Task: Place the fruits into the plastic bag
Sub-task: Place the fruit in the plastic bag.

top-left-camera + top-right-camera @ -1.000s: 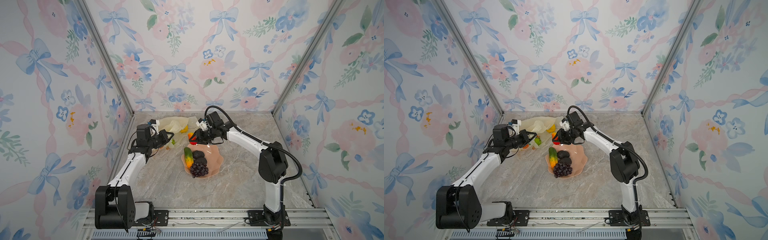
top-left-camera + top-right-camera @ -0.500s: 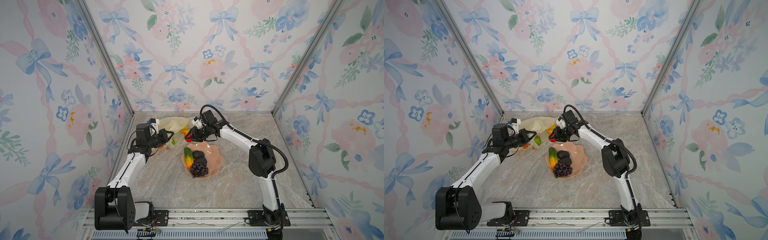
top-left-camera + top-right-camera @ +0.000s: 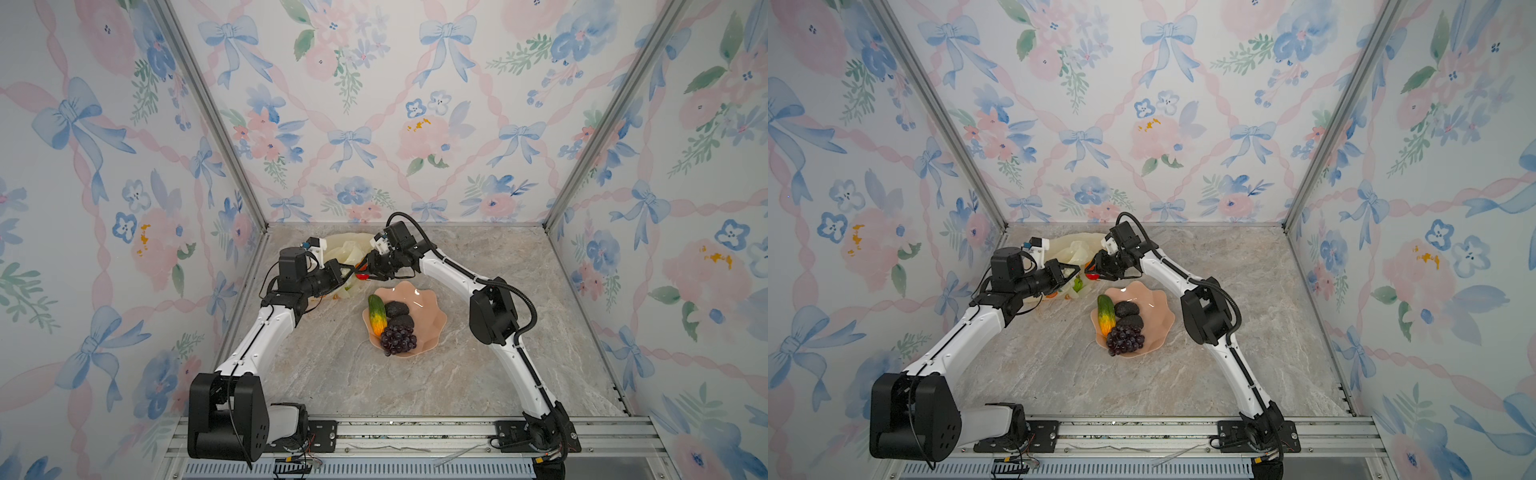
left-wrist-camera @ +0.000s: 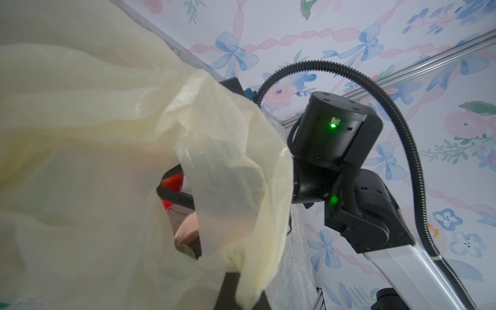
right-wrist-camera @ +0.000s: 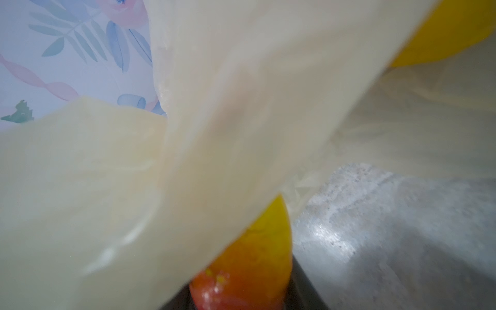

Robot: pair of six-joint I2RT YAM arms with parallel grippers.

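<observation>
The pale-yellow plastic bag (image 3: 341, 249) (image 3: 1073, 246) lies crumpled at the back left of the table. My left gripper (image 3: 350, 272) (image 4: 236, 292) is shut on a fold of its film, holding the mouth up. My right gripper (image 3: 366, 270) (image 5: 241, 302) is shut on a red-orange mango (image 5: 252, 263) (image 3: 1093, 275) right at the bag's mouth, with bag film draped over it. A yellow lemon (image 5: 451, 32) shows inside the bag. A green-yellow cucumber (image 3: 376, 311), two black avocados (image 3: 395, 308) and a purple grape bunch (image 3: 398, 338) lie in the pink bowl (image 3: 430, 318).
The pink scalloped bowl (image 3: 1163, 316) stands just in front of the right gripper, mid table. The metal corner post (image 3: 249, 199) and the left wall are close behind the bag. Something green (image 3: 1077, 284) shows through the bag's film.
My right gripper has carried the mango leftward from the bowl's far rim to the bag's mouth. The left gripper has stayed put, still gripping the bag.
</observation>
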